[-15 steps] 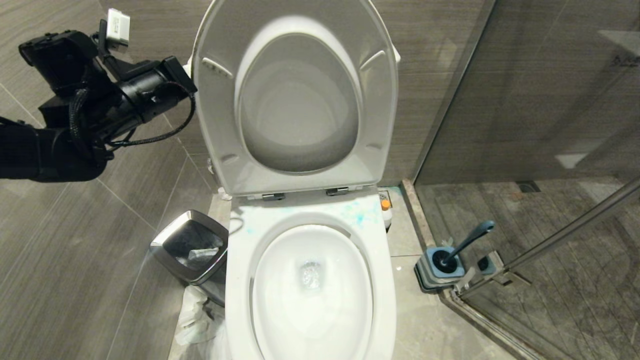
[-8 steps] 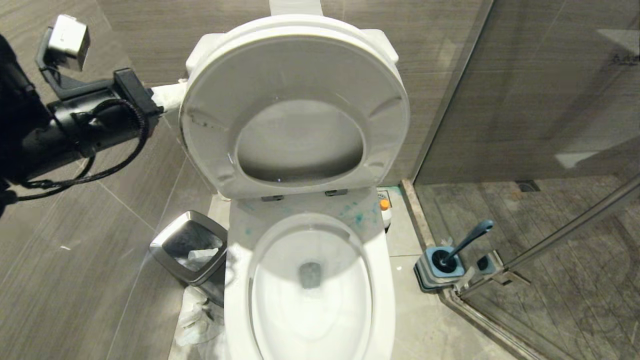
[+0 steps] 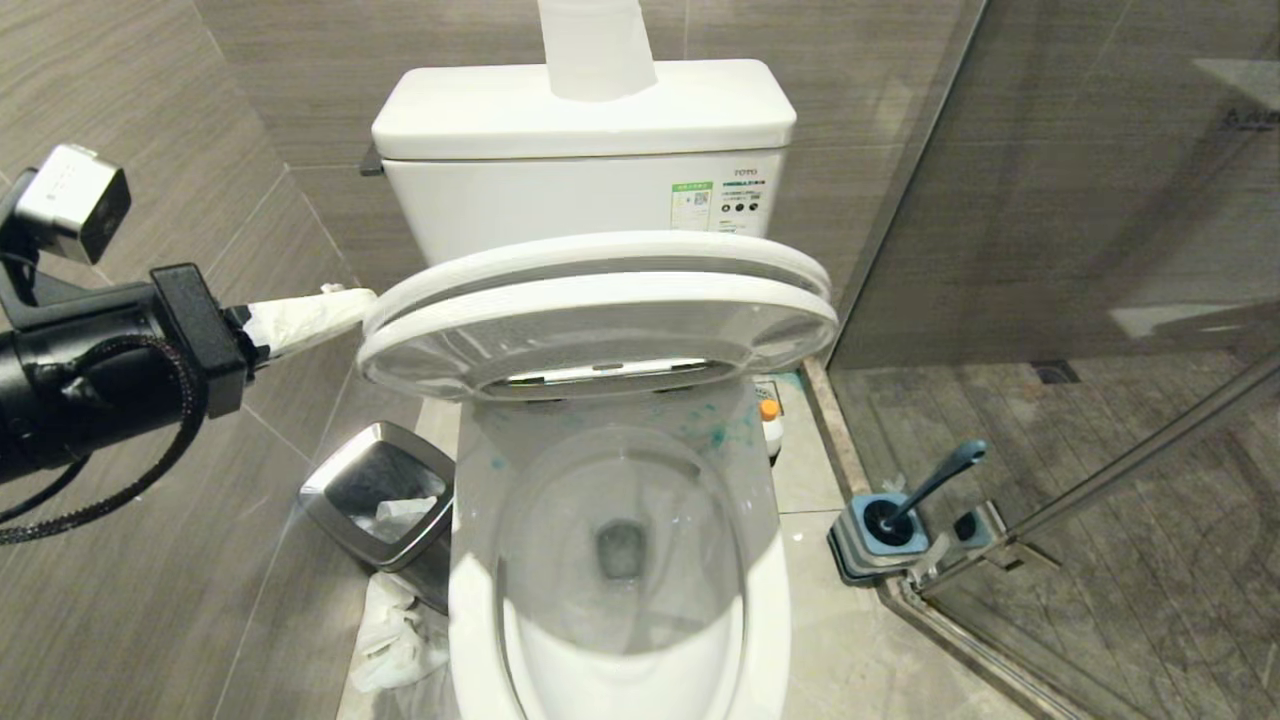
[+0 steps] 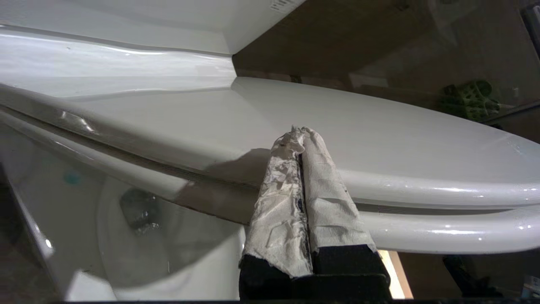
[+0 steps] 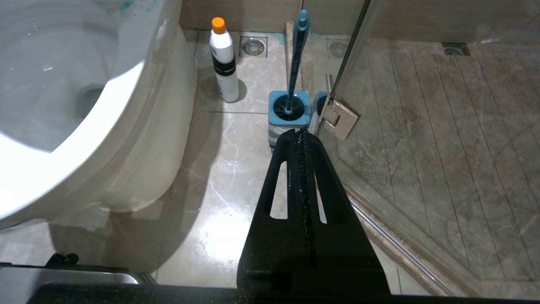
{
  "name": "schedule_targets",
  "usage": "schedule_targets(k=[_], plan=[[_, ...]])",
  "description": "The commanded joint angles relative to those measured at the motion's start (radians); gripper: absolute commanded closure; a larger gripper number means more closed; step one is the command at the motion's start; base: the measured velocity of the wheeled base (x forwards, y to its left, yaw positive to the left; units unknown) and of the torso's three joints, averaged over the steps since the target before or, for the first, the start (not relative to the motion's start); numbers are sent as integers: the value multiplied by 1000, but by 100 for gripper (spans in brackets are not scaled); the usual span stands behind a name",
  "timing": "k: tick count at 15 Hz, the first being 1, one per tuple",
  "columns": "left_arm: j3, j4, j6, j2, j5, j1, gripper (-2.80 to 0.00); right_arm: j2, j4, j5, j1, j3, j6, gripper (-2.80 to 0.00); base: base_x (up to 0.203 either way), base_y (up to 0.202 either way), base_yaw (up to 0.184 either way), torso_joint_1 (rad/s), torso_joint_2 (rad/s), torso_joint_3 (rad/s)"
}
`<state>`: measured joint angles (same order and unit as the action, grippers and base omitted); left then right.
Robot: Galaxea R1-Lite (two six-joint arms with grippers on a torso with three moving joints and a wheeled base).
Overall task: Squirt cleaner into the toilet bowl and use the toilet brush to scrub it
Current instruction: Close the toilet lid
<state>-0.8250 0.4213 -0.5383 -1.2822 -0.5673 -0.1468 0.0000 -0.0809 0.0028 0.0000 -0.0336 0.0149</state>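
Bowl (image 3: pixel 770 610) sits open, near centre, with cleaner (image 3: pixel 715 432) splashed turquoise on its far rim. Brush (image 3: pixel 930 490) stands in its holder (image 3: pixel 865 545) on the right, bottle (image 5: pixel 223 63) beside the bowl. Right gripper (image 5: pixel 301 135) hangs closed, empty. Farther left, the left gripper (image 4: pixel 299 135), paper-wrapped fingers pressed together, rests on the half-lowered lid (image 3: pixel 600 255).

Half-lowered seat and lid (image 3: pixel 600 310) hide the lower part of the toilet tank
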Motion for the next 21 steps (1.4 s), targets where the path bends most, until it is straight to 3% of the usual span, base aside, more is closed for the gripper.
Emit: schedule_targets(k=[1, 3, 5, 9, 13, 18, 21], plan=[[-5, 0, -1, 12, 81, 18, 0, 2, 0, -1, 0, 0, 0, 0, 0, 0, 0, 0, 0, 0], [-6, -76, 13, 12, 222, 19, 0, 2, 0, 0, 0, 0, 0, 0, 0, 0, 0, 0, 0, 0], [-6, -243, 20, 21, 279, 18, 0, 2, 0, 0, 0, 0, 0, 0, 0, 0, 0, 0, 0, 0], [-20, -381, 14, 21, 285, 20, 0, 2, 0, 0, 0, 0, 0, 0, 0, 0, 0, 0, 0, 0], [-145, -438, 26, 4, 287, 26, 0, 2, 0, 0, 0, 0, 0, 0, 0, 0, 0, 0, 0, 0], [-257, -740, 99, 10, 287, 44, 0, 2, 0, 0, 0, 0, 0, 0, 0, 0, 0, 0, 0, 0], [-291, -799, 102, 1, 311, 39, 0, 2, 0, 0, 0, 0, 0, 0, 0, 0, 0, 0, 0, 0]])
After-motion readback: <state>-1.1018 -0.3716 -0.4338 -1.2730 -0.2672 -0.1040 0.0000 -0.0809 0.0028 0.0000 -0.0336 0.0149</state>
